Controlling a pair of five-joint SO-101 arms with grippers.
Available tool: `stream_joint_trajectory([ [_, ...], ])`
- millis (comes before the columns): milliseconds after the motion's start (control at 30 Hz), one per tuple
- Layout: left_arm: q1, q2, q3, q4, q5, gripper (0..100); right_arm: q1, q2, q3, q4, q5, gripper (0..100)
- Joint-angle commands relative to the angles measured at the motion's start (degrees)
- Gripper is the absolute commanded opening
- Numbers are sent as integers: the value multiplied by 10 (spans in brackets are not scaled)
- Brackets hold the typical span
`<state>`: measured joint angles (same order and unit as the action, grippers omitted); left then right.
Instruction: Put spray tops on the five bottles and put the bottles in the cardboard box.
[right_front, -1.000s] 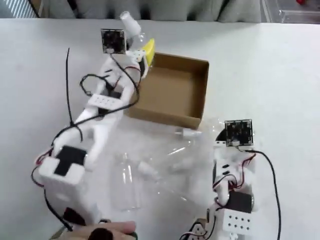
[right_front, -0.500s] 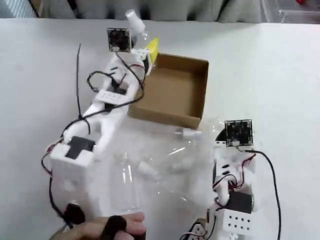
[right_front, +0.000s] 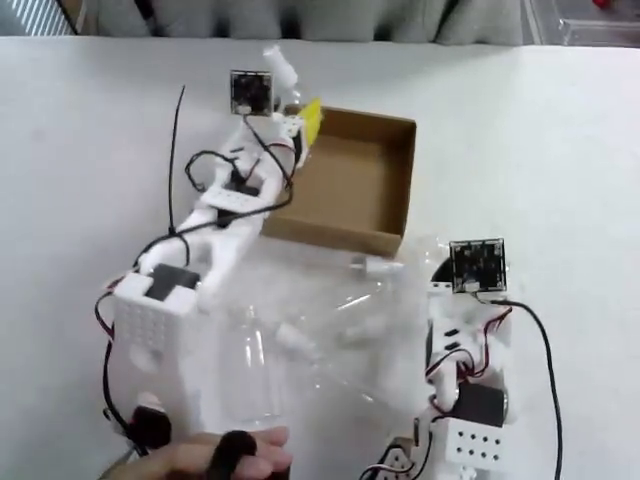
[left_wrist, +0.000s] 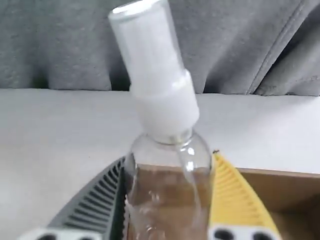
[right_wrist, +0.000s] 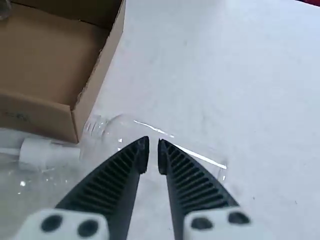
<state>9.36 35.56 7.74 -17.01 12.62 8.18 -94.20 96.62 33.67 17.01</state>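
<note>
It looks like a robotics lab bench, not a home. A plain white table (right_front: 560, 130) carries two small white robot arms (right_front: 225, 205) with bare circuit-board cameras (right_front: 476, 264) and loose black and red wires (right_front: 172, 150). A grey curtain (right_front: 330, 18) hangs along the top of the frame, with a clear plastic bin (right_front: 585, 20) at upper right.

white table (right_front: 560, 130), grey curtain (left_wrist: 250, 45)
</note>
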Motion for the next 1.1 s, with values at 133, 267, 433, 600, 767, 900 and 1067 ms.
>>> stream_joint_trajectory([
  [133, 6, -10, -32, -54, -84, 28, 6, 2, 5, 2, -1, 16],
  [267, 6, 30, -38, -123, -95, 24, 6, 2, 5, 2, -1, 16],
  [433, 6, 65, -43, -153, -95, 24, 6, 2, 5, 2, -1, 16],
  [600, 6, 70, -48, -152, -92, 28, 6, 1, 5, 1, -1, 16],
  [767, 5, 70, -46, -149, -91, 70, 6, 1, 5, 1, -1, 16],
  [900, 7, 64, -6, -152, -91, 164, 6, 0, 5, 1, -1, 16],
  [1067, 7, 64, 2, -153, -90, 228, 6, 1, 5, 1, -1, 16],
])
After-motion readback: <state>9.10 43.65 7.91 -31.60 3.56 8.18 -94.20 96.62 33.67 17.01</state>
